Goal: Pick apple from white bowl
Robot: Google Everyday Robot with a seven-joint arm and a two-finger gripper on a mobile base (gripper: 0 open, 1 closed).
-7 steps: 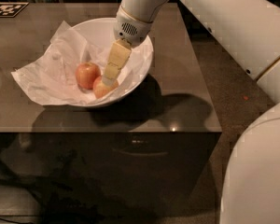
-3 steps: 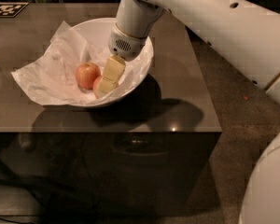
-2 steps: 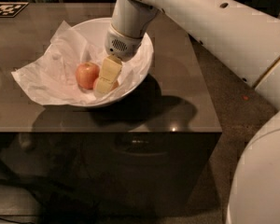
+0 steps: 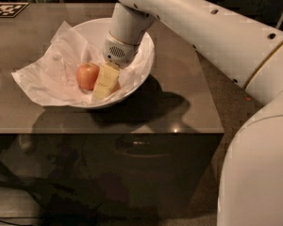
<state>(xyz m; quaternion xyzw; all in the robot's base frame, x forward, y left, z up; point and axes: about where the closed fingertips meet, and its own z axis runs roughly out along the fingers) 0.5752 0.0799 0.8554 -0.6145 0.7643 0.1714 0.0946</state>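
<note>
The white bowl (image 4: 144,62) stands on the dark table, lined with crumpled white paper (image 4: 47,74). My gripper (image 4: 105,85) reaches down into the bowl's right half from the white arm above. Only an orange sliver of the apple (image 4: 116,86) shows at the gripper's right edge, low in the bowl; the rest is hidden behind the gripper. A second, more evenly red apple (image 4: 87,75) lies just left of the gripper, apart from it.
The paper spills over the bowl's left rim onto the table (image 4: 179,102). A black-and-white marker tag (image 4: 7,8) lies at the far left corner. The table's front edge runs just below the bowl, and its right edge drops to the floor.
My gripper has shifted left and lower inside the bowl, now covering most of the orange apple. The red apple and the bowl have not moved.
</note>
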